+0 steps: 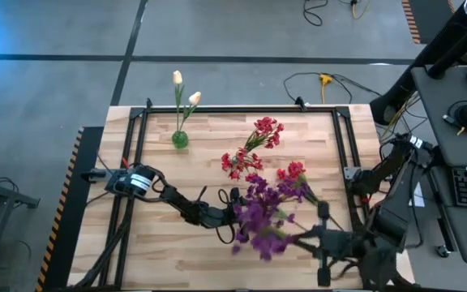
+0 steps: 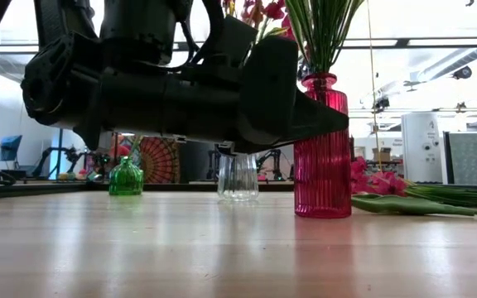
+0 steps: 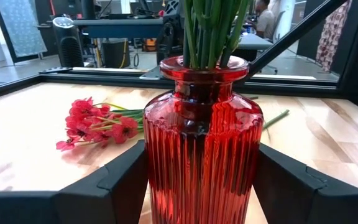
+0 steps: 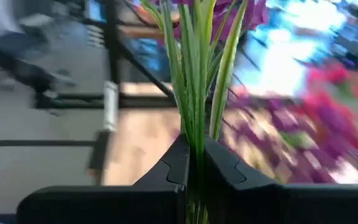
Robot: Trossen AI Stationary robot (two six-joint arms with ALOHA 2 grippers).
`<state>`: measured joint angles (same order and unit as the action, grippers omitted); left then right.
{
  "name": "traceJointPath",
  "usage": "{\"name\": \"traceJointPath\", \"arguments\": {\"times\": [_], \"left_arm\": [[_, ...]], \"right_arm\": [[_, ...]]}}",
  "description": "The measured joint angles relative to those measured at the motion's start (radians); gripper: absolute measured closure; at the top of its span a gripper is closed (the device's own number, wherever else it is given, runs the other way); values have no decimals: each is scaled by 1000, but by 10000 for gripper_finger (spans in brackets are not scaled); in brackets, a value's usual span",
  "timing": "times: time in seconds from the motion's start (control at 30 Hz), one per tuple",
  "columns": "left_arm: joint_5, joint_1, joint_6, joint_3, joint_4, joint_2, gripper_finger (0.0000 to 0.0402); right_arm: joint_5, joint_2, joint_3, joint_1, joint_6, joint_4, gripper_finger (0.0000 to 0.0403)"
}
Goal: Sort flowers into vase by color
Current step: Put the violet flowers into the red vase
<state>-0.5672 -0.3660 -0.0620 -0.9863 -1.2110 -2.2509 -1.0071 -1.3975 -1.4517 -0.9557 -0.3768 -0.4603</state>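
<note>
A red ribbed glass vase (image 3: 204, 143) stands upright on the table (image 1: 160, 243) with several green stems in its neck (image 2: 321, 157). My left gripper (image 3: 201, 162) reaches in from the table's left (image 1: 235, 215), one finger on each side of the vase. My right gripper (image 4: 194, 155) comes from the right near the table's near edge (image 1: 306, 240), shut on a bunch of purple flowers (image 1: 262, 219). Their blossoms hide the vase in the high view. Red flowers (image 1: 254, 146) lie flat on the table. Cream tulips (image 1: 185, 89) stand in a small green vase (image 1: 180, 139). My left gripper holds the red vase by its ribbed body (image 3: 160, 155), one finger (image 3: 120, 180) against each opposite side, coming level from the table's left. The vase stands upright with its base on the table. My right gripper pinches the purple flowers' green stems (image 4: 194, 118) between its two fingers, several stems together. It comes from the table's right, and the blossoms spread out beyond the fingers, lifted over the table.
A clear glass vase (image 2: 237, 175) stands between the green vase (image 2: 127, 176) and the red one in the low view. A second red cluster (image 1: 292, 172) shows right of the purple blossoms. A black frame (image 1: 242, 109) borders the table. Bare wood lies at the near left.
</note>
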Motion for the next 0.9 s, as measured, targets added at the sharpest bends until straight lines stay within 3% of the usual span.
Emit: {"name": "traceJointPath", "arguments": {"times": [0.13, 0.27, 0.37, 0.53, 0.77, 0.9], "left_arm": [[-1, -1, -1, 0, 0, 0, 170], [-5, -7, -1, 0, 4, 0, 170], [-25, -9, -1, 0, 5, 0, 170], [-27, -10, 10, 2, 6, 1, 170], [-29, -10, 7, 6, 5, 2, 171], [-39, -10, 0, 6, 6, 2, 171]], "right_arm": [[101, 11, 0, 27, 264, 212, 385], [158, 36, 12, 70, 391, 294, 385], [289, 49, 63, 128, 464, 392, 385], [561, 108, 233, 224, 577, 636, 385], [693, 243, 489, 215, 640, 972, 385], [702, 286, 614, 180, 720, 1131, 385]]}}
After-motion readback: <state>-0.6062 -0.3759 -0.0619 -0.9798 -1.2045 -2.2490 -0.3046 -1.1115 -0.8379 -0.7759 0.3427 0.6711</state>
